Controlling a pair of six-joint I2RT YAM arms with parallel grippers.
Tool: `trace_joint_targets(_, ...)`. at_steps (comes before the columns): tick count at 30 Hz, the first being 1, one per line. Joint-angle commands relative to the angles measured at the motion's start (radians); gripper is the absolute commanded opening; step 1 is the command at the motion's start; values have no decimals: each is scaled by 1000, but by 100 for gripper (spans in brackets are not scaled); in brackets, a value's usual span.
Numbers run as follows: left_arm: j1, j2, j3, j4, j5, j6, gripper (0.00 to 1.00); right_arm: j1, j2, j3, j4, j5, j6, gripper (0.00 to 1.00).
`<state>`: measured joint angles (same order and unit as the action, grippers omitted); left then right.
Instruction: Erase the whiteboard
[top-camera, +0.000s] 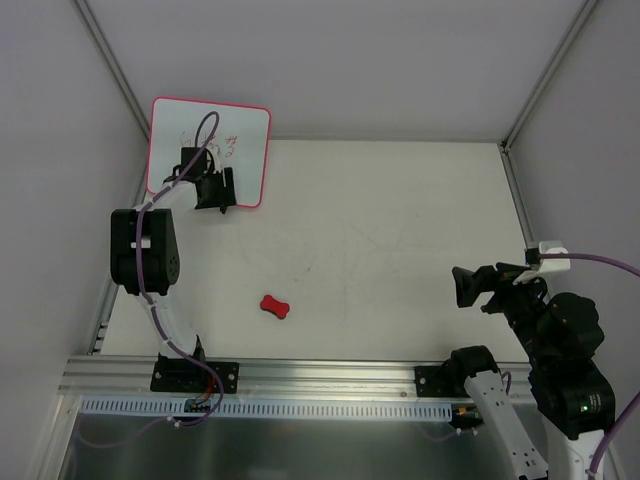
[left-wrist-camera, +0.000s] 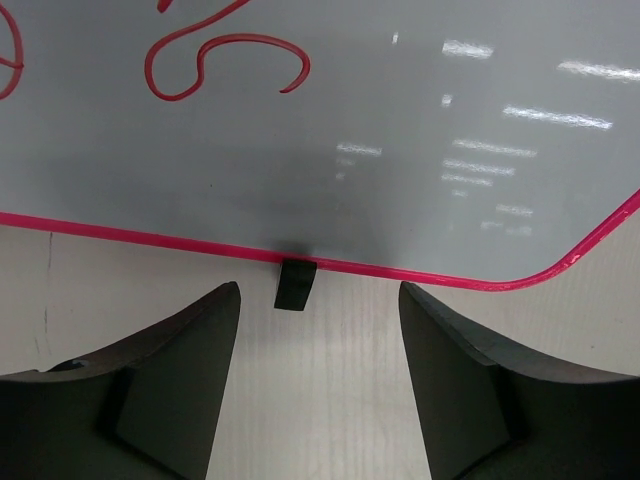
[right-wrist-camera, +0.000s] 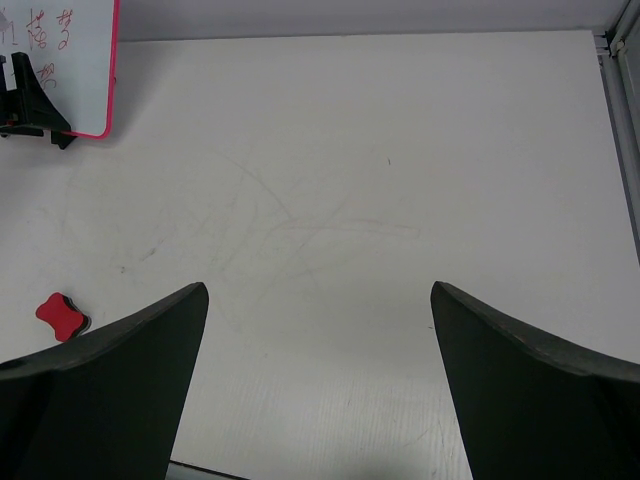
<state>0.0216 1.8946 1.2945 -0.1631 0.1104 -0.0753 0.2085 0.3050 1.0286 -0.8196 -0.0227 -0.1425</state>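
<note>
1. White table (top-camera: 400, 230) carries everything; at 4 o'clock the right gripper (right-wrist-camera: 318, 287) hangs spread wide and empty.
2. Toward 7 o'clock from centre lies the red eraser (top-camera: 275, 306), untouched.
3. Far off at 11 o'clock the whiteboard (top-camera: 245, 140) stands, red marks (left-wrist-camera: 230, 38) on it; the left gripper (left-wrist-camera: 318, 287) gapes empty before its black foot (left-wrist-camera: 295, 283).
4. Wiping looks not yet begun; next, the left gripper likely must close on the black foot.

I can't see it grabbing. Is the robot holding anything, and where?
Nothing is held. The left gripper is open by the whiteboard's bottom edge, the right gripper is open over the table, and the eraser lies alone.
</note>
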Motion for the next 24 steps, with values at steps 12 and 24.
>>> trace_joint_targets(12,17,72,86,-47,43,48,51,6,-35,57,2,17,-6,99)
trace_joint_targets(24,-3,35,42,-67,91,32,9,6,-30,62,0,12,-16,99)
